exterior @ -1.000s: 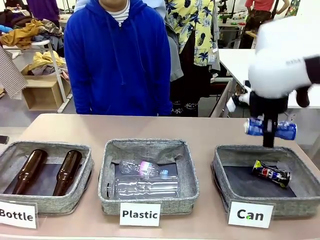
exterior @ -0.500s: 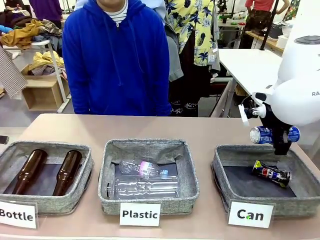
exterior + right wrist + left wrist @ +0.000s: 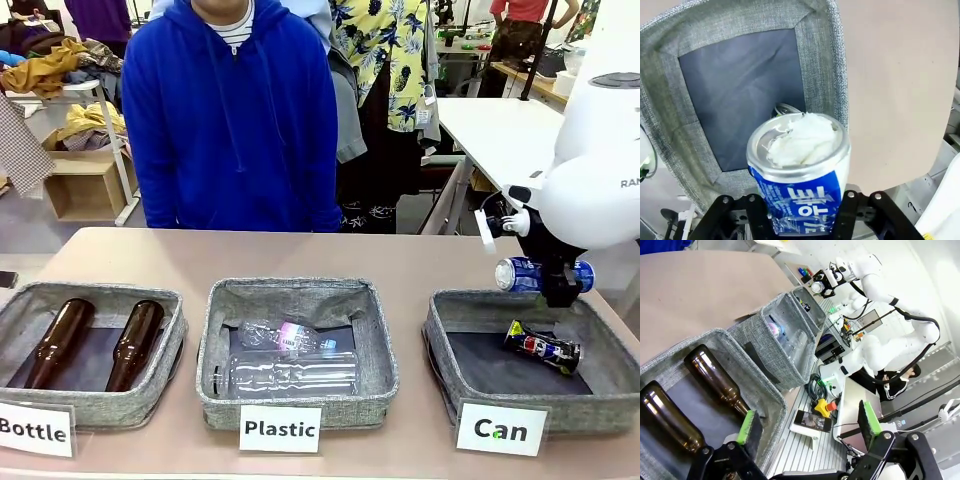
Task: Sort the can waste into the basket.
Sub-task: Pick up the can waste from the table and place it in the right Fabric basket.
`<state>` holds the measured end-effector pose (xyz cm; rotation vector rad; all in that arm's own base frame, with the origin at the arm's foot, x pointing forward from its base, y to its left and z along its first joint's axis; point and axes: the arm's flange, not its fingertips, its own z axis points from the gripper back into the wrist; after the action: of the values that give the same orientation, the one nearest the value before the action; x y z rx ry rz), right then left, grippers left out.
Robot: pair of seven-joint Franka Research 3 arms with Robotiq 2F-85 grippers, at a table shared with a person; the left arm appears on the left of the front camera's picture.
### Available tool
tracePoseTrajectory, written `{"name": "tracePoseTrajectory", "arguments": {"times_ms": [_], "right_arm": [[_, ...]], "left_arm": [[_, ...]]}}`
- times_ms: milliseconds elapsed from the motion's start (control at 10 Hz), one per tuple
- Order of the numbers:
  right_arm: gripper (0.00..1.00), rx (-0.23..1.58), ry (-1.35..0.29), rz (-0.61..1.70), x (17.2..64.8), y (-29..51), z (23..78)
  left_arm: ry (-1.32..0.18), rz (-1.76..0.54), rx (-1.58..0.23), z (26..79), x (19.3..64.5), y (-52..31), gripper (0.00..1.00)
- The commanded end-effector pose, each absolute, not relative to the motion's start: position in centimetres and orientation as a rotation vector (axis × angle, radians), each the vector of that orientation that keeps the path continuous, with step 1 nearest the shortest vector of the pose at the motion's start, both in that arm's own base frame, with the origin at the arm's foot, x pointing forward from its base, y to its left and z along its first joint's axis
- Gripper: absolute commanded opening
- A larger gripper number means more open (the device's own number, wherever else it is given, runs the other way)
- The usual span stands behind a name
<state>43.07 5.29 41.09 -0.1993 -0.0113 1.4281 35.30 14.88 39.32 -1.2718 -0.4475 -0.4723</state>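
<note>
Blue can [image 3: 545,274] is sitting between my right claw's [image 3: 556,290] jaws, which I'm spreading above the grey basket [image 3: 470,305]. I'm aiming it beside the crushed can [image 3: 541,347]. My left claw [image 3: 807,422] is hanging wide apart.

Blue can [image 3: 520,273] above basket [image 3: 445,345] — crushed can [image 3: 541,347] inside

Tan table [image 3: 400,255] bearing three grey baskets [image 3: 297,350]

Right arm [image 3: 598,175] at three o'clock: bulbous glossy white shell, grey lettering, black wrist fitting; left gripper [image 3: 807,425] black, green pads [image 3: 746,421], visible screws; person [image 3: 236,115] at twelve o'clock wears blue hoodie, striped collar.
</note>
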Motion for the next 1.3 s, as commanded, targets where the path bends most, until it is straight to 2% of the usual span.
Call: {"name": "tracePoseTrajectory", "arguments": {"times_ms": [0,100,300,400,600,800,900,1000,1200], "right_arm": [[0.93,-0.134,0.000,1.449,43.6,5.3,41.6],[1.00,-0.101,0.017,1.440,43.7,5.4,41.7],[1.00,0.005,0.068,1.376,44.2,5.8,42.4],[1.00,0.126,0.061,1.345,44.2,5.8,43.3],[1.00,0.648,-0.033,1.177,43.6,5.6,45.5],[1.00,1.255,-0.282,0.888,43.0,4.6,46.9],[1.00,1.626,-0.476,0.556,43.2,3.9,47.6],[1.00,1.857,-0.553,0.374,43.1,3.6,47.7],[1.00,1.999,-0.699,0.056,42.5,3.3,47.1]], "left_arm": [[-0.457,-0.473,-1.281,39.5,35.2,14.8,1.00],[-0.457,-0.473,-1.281,39.5,35.2,14.8,1.00],[-0.457,-0.473,-1.281,39.5,35.2,14.8,1.00],[-0.457,-0.473,-1.281,39.5,35.2,14.8,1.00],[-0.457,-0.473,-1.281,39.5,35.2,14.8,1.00],[-0.457,-0.473,-1.281,39.5,35.2,14.8,1.00],[-0.457,-0.473,-1.281,39.5,35.2,14.8,1.00],[-0.457,-0.473,-1.281,39.5,35.2,14.8,1.00],[-0.457,-0.473,-1.281,39.5,35.2,14.8,1.00]]}}
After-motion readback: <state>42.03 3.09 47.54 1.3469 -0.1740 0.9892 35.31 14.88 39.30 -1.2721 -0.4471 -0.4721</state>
